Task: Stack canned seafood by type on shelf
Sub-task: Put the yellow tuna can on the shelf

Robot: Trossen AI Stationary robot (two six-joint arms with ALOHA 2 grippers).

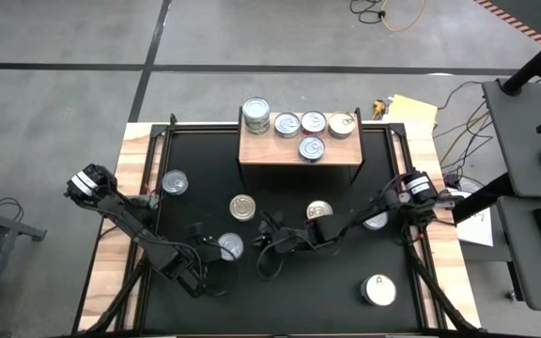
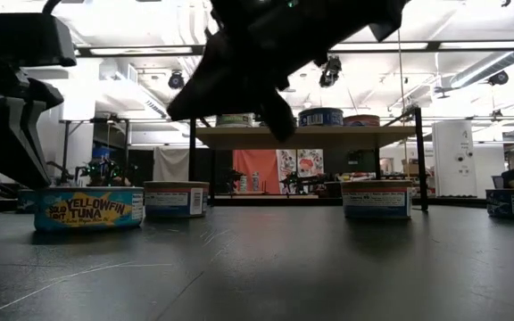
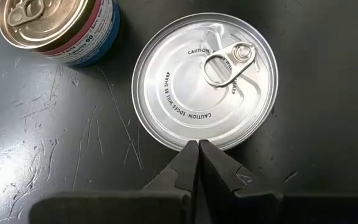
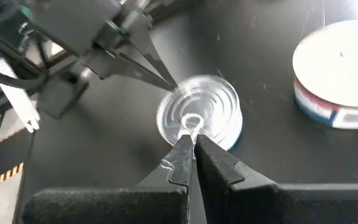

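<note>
A silver-topped can with a pull ring [image 3: 205,81] stands on the black tabletop, left of middle [image 1: 230,246]. My left gripper [image 3: 197,147] is shut, its tips at this can's rim on the near left side [image 1: 220,257]. My right gripper [image 4: 190,140] is shut too, its tips raised to the right of the same can [image 4: 197,115]. A gold-topped can [image 1: 242,207] stands just beyond. The shelf [image 1: 341,150] at the far side carries several cans, one pair stacked [image 1: 255,115]. My left gripper's shut tips [image 4: 166,82] point slanting down at the silver can's rim [image 3: 188,138]; whether they touch it I cannot tell. My right gripper's shut tips [image 4: 182,149] are clear of the can's top, above the table to its right.
Loose cans stand on the tabletop: one at the left [image 1: 175,182], one at the middle [image 1: 319,210], one half under the right arm [image 1: 376,221], and a white-topped one marked "A" [image 1: 378,290] near the right front. Both arms reach toward the middle of the table.
</note>
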